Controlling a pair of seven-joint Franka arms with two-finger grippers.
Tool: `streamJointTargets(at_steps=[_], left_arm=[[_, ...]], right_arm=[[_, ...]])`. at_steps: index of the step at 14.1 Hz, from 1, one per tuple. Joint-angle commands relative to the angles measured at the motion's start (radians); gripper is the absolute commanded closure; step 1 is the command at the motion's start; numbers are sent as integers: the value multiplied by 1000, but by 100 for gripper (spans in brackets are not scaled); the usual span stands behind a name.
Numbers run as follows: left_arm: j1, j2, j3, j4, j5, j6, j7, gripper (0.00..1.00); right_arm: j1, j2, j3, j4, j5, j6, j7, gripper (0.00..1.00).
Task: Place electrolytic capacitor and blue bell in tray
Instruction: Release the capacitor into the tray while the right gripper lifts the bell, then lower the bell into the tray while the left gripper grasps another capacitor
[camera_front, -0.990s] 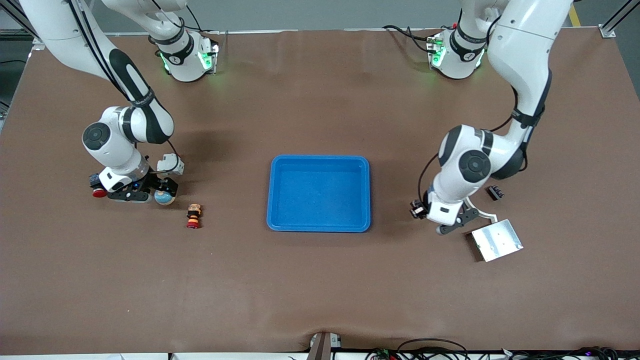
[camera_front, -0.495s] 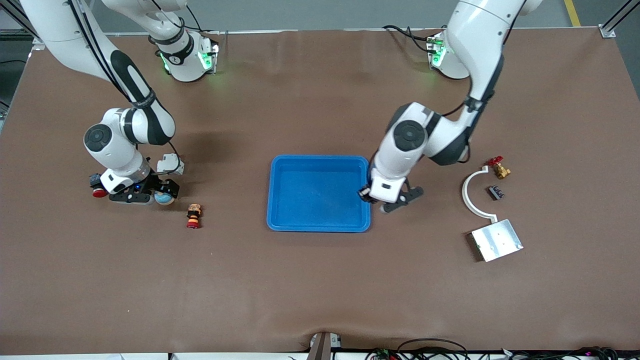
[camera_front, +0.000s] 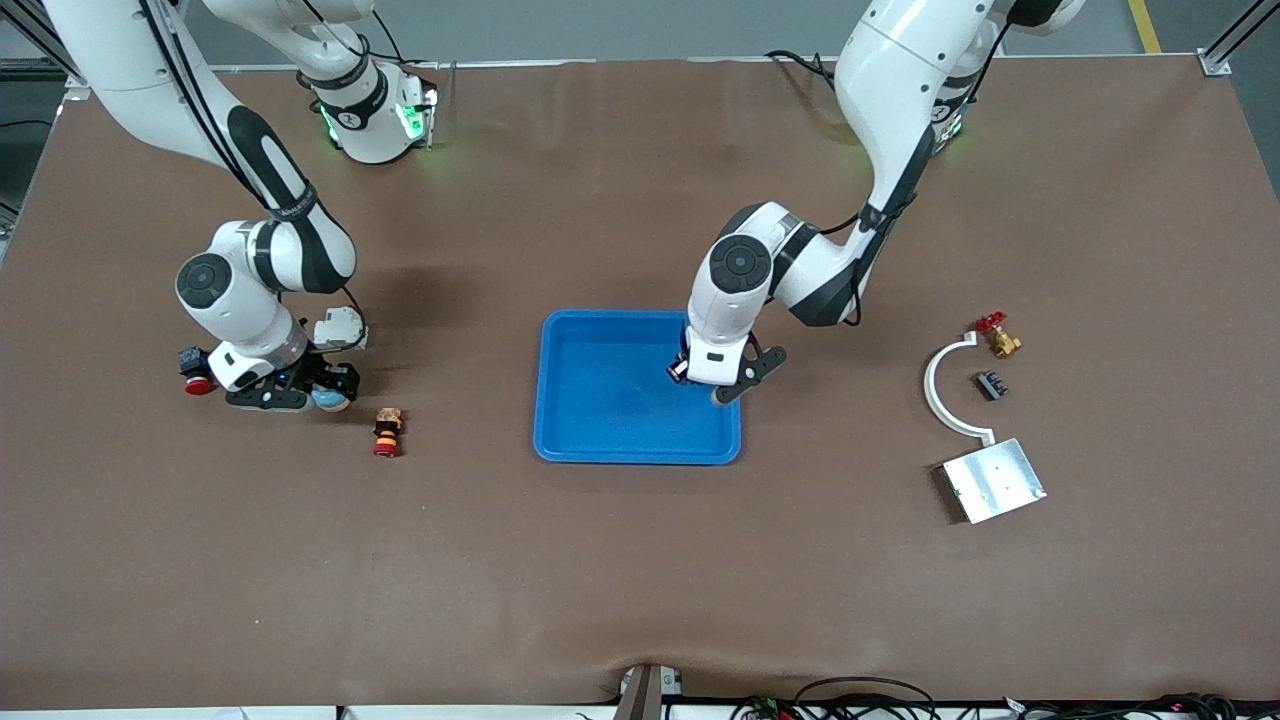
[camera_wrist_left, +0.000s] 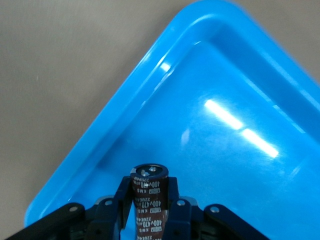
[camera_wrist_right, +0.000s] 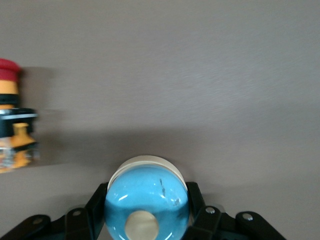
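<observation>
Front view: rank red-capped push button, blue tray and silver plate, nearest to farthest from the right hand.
1. Red-capped push button: beside the right hand, toward the tray.
2. Blue tray: mid-table, under the left hand.
3. Silver plate: at the left arm's end.

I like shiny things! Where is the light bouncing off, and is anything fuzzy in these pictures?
Left wrist view: bright white glare streaks on the tray floor, the capacitor sharp. Right wrist view: the red and yellow button at the edge looks smeared, the blue bell clearer. Front view: soft shadows under both arms.
</observation>
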Motion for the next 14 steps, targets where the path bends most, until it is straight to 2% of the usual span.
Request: streamJointTargets(at_steps=[1, 2, 3, 5, 7, 10, 14], left_arm=[[-17, 4, 10, 12, 1, -44, -75, 89], [-19, 1, 12, 13, 7, -64, -76, 47], [-17, -2, 12, 13, 10, -73, -80, 0], [-8, -30, 16, 13, 12, -96, -82, 0], [27, -111, 42, 21, 30, -182, -56, 0], [151, -218, 42, 13, 73, -303, 128, 0], [302, -259, 44, -37, 90, -351, 406, 0]], right_arm=[[128, -101, 9, -4, 12, -161, 233, 100], [184, -138, 9, -4, 12, -222, 335, 100], [251, -170, 11, -3, 12, -250, 455, 100], [400, -184, 9, 9, 12, -257, 709, 100], [507, -174, 9, 55, 12, -263, 898, 100], [616, -129, 9, 126, 12, -263, 1087, 100], [681, 6, 8, 267, 10, -281, 1215, 100]])
